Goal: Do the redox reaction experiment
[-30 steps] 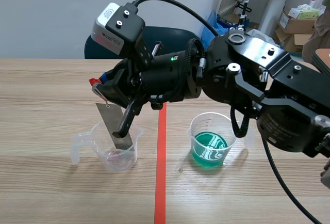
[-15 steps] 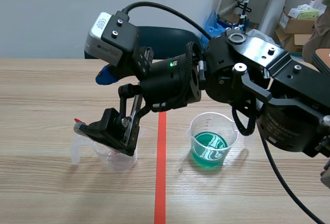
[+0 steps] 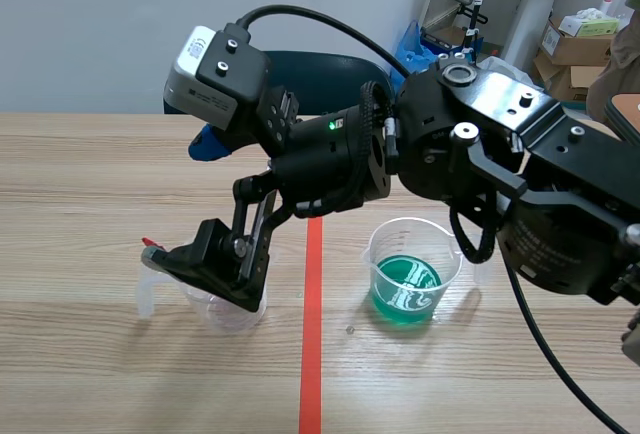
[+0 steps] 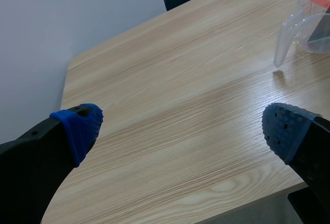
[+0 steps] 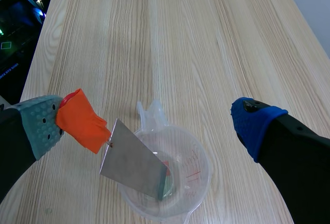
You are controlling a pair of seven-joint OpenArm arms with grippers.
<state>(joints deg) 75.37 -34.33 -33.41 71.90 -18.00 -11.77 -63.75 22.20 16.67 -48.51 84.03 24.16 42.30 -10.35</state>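
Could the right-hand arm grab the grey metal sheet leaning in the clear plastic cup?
Probably yes: the right gripper hangs open at the clear plastic cup, and the grey metal sheet sticks out above its rim, uncovered.

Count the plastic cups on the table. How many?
2. One clear cup, with a metal sheet leaning in it, sits left of the red tape line; the other cup, holding green liquid, sits right of it.

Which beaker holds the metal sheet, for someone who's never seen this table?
Find the orange-red tape line on the wooden table. The clear beaker stands across it from the beaker of green liquid, under the right gripper. Only it has a grey metal sheet with an orange tag leaning inside.
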